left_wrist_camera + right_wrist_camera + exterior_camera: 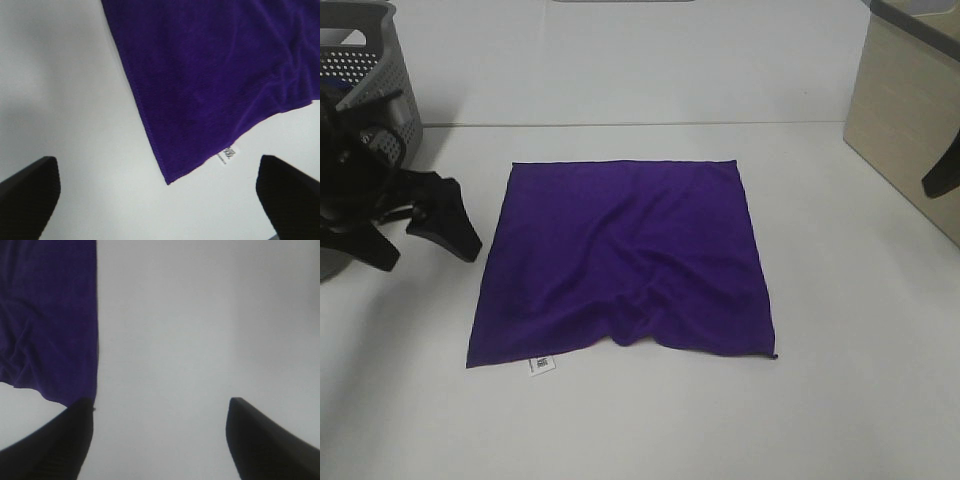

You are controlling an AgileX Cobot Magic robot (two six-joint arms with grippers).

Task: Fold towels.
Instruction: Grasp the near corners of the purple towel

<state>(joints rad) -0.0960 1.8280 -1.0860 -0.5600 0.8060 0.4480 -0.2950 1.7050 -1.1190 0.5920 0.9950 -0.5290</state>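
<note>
The deep purple towel [625, 260] lies spread flat on the white table, with a ripple near its front edge and a small white tag [542, 364] at its front left corner. It also shows in the left wrist view [215, 75] with the tag [227, 154], and in the right wrist view [50, 315]. My left gripper [428, 256] is open and empty, above the table just left of the towel; in its wrist view [160, 200] the fingers stand wide apart. My right gripper [160, 440] is open and empty, beside the towel's right edge.
A grey perforated basket [375, 60] stands at the back left, behind the left arm. A beige cabinet [905, 110] stands at the right edge, and a black part of the right arm [942, 170] shows in front of it. The white table [640, 430] extends around the towel.
</note>
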